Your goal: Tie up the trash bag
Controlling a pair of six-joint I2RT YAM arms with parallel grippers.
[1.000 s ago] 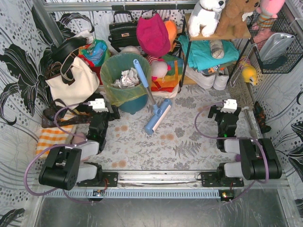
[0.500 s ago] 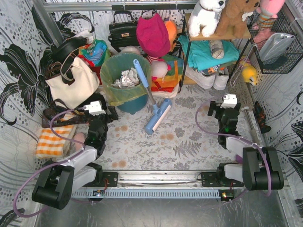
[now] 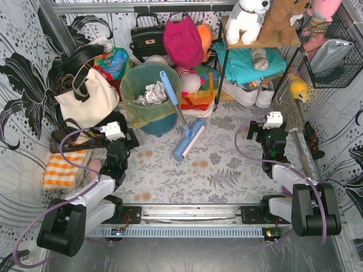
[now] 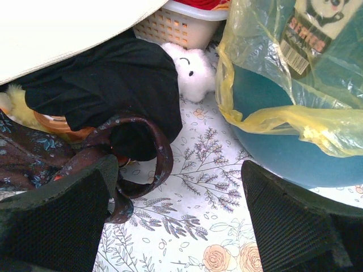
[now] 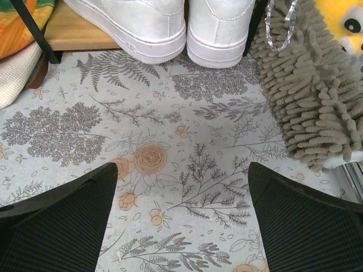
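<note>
The trash bag (image 3: 131,90) lines a round teal bin (image 3: 160,122) at the far left-centre of the table (image 3: 227,170), with its yellow-green rim folded outward over the bin's edge. Crumpled white paper (image 3: 150,93) lies inside the bag. The bag mouth is open and untied. A blue mop (image 3: 188,139) leans with its handle against the bin rim on the right side and its head resting on the table just beside the bin. A cream tote bag (image 3: 85,101) with dark straps stands to the left of the bin, near it. The left gripper (image 4: 178,192) is released, with its jaws spread wide and nothing between them. It sits low over the table just in front of and to the left of the bin, not touching the bag. In the left wrist view, a dark patterned strap (image 4: 156,150) lies by the left finger, and a small white plush toy (image 4: 193,71) sits behind it, beside the bin. The right gripper (image 5: 181,192) is also released and empty, well apart from the bag on the right side of the table. It faces a pair of white sneakers (image 5: 187,28) and a grey shaggy duster (image 5: 306,96).
</note>
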